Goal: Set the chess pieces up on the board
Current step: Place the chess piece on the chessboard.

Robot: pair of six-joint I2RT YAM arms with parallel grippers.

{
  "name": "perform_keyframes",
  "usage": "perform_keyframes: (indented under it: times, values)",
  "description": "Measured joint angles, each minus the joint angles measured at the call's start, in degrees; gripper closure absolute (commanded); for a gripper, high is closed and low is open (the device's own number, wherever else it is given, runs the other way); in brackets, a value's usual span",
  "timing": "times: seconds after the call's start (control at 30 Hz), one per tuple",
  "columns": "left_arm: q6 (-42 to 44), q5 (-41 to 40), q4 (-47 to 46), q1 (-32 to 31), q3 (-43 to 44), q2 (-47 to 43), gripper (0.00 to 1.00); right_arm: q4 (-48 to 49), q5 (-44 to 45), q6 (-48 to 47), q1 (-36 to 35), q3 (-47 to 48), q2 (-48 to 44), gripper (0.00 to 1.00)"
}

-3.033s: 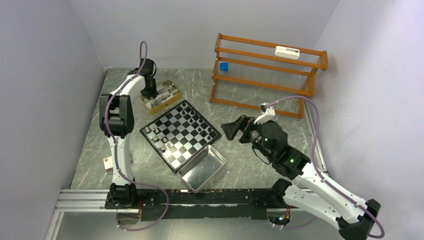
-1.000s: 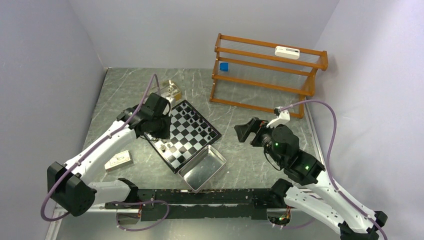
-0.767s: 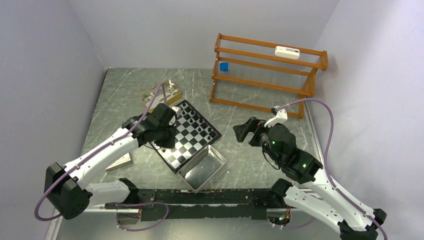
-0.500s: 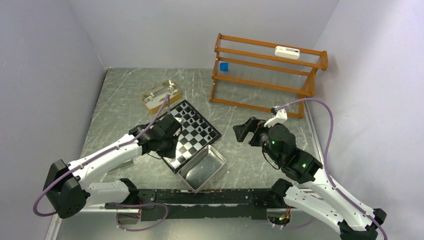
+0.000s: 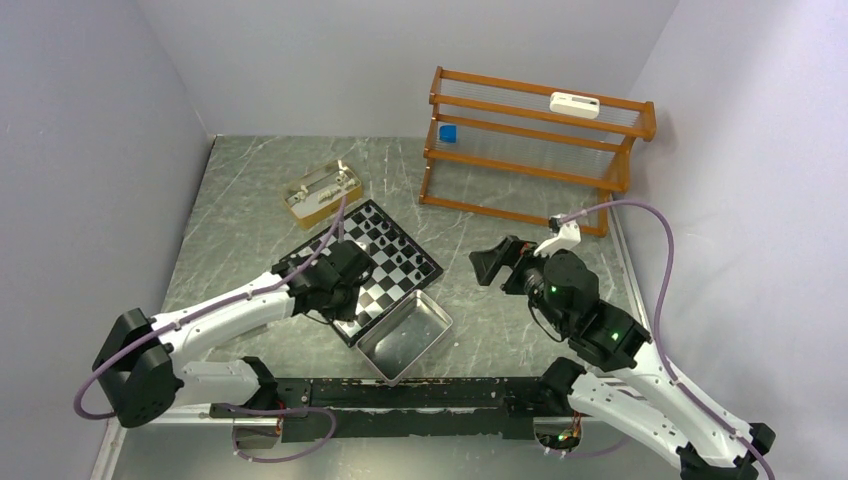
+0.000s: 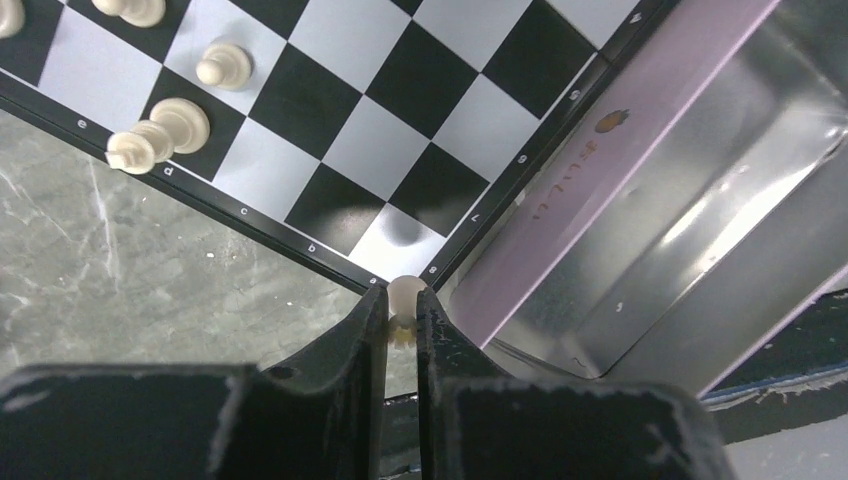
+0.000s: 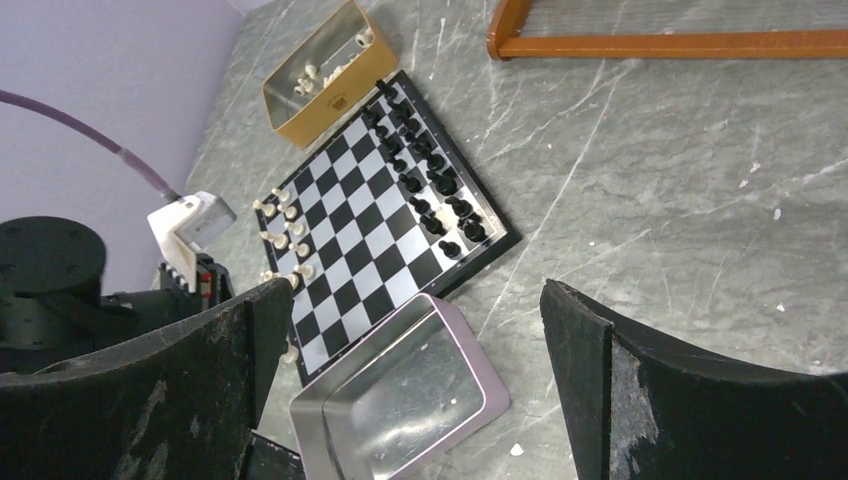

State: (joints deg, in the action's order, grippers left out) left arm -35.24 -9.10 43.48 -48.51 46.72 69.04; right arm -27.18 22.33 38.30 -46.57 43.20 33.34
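Note:
The checkered board (image 5: 395, 268) lies mid-table; it also shows in the left wrist view (image 6: 340, 110) and the right wrist view (image 7: 385, 225). Black pieces (image 7: 425, 190) line its far side, several cream pieces (image 6: 160, 125) its near-left side. My left gripper (image 6: 401, 318) is shut on a cream chess piece (image 6: 404, 295) and holds it over the board's near corner, beside the metal tray. In the top view the left gripper (image 5: 345, 310) is at that corner. My right gripper (image 5: 490, 265) is open and empty, hovering right of the board.
A shiny metal tray (image 5: 405, 335) touches the board's near edge. A gold box (image 5: 322, 193) with several more pieces stands behind the board. A wooden rack (image 5: 535, 150) is at the back right. A small white box lies partly hidden under the left arm.
My left arm has swung from the gold box down along the board's left side to its near corner, carrying a cream piece. The right arm has barely moved.

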Motion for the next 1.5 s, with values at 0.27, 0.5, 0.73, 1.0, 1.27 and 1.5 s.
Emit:
perform_keyframes:
  times: [0.27,0.5,0.73,1.0,1.27,1.5]
  values:
    - [-1.51,-1.64,-0.9,-0.74,-1.6,2.8,0.85,-0.42,0.02,0.0,-0.02,0.0,-0.85,0.0]
    - [-1.77,-2.38,-2.62,-1.22,-1.68,4.59,0.85,-0.59,0.31,-0.07,0.0,0.0,-1.46,0.0]
    - [-1.75,-3.04,-3.41,-1.27,-1.7,6.73,0.84,-0.68,0.63,-0.09,0.0,0.0,-1.77,0.0]
    - [-1.73,-3.43,-3.48,-1.33,-2.01,7.23,0.83,-0.76,0.63,-0.22,0.0,0.0,-1.75,0.0]
    - [-1.73,-3.43,-3.54,-1.51,-2.16,7.5,0.79,-0.76,0.61,-0.22,0.0,0.0,-1.7,0.0]
    - [-1.7,-3.45,-3.58,-1.68,-2.16,7.5,0.73,-0.76,0.61,-0.22,0.0,0.0,-1.77,0.0]
